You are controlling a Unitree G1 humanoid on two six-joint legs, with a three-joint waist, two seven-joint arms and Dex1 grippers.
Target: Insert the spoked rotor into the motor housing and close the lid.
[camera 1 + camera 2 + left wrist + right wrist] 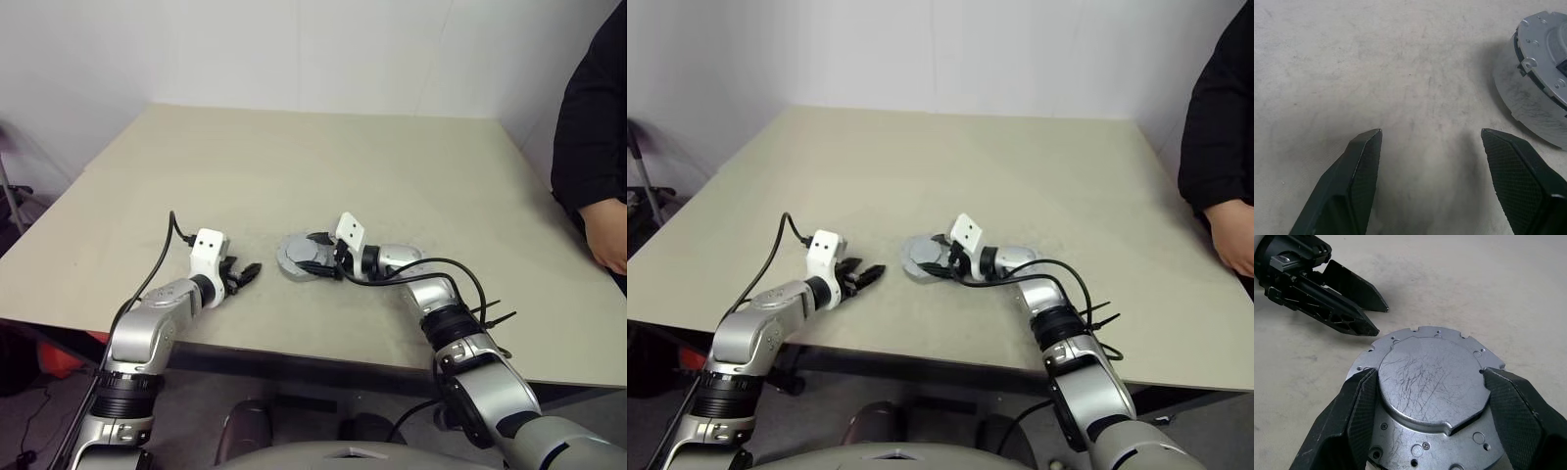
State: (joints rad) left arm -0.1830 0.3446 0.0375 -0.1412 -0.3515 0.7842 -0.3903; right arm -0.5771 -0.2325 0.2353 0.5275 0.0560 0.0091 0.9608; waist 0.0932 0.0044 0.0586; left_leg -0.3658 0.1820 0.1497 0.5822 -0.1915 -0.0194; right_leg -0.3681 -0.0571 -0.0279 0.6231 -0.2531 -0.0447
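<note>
The lid (1432, 396), a scratched grey disc with notches round its rim, lies on top of the silver motor housing (1528, 105) near the table's front middle. My right gripper (1430, 372) reaches over it from the right. Its two black fingers (1359, 406) stand wide apart, one on each side of the lid's raised centre and close against it. My left gripper (247, 272) rests low over the table just left of the lid (292, 257), open with bare table between its fingers (1364, 161). The spoked rotor is hidden.
A person in a dark sleeve (593, 108) stands at the table's right edge, one hand (612, 240) resting near the tabletop. The beige table (294, 166) stretches back to the white wall. Its front edge runs just below both grippers.
</note>
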